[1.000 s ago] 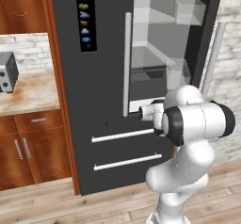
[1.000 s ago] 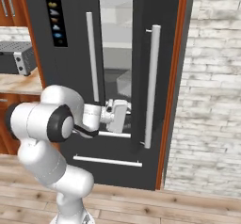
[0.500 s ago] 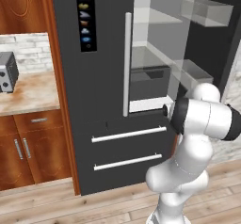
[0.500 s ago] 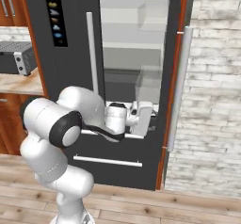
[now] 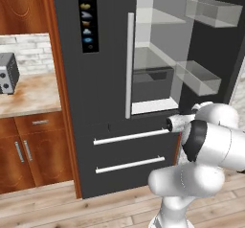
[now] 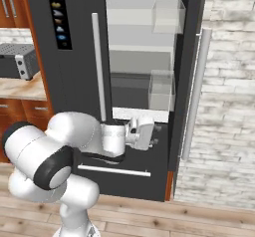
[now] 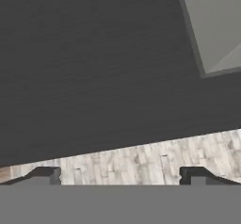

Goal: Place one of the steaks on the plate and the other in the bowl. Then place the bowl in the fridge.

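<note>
Pincer [image 7: 120, 175] spread wide, empty, level beside open fridge [image 6: 74, 81] door.

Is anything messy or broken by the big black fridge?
Nothing looks spilled or broken. The fridge simply has its right door swung wide open, showing pale shelves and clear door bins. The gripper is open and empty, by the door's dark face. No bowl or steak sits on the shelves I can see.

gripper [image 7: 120, 175] fingertips cropped at bottom
</note>
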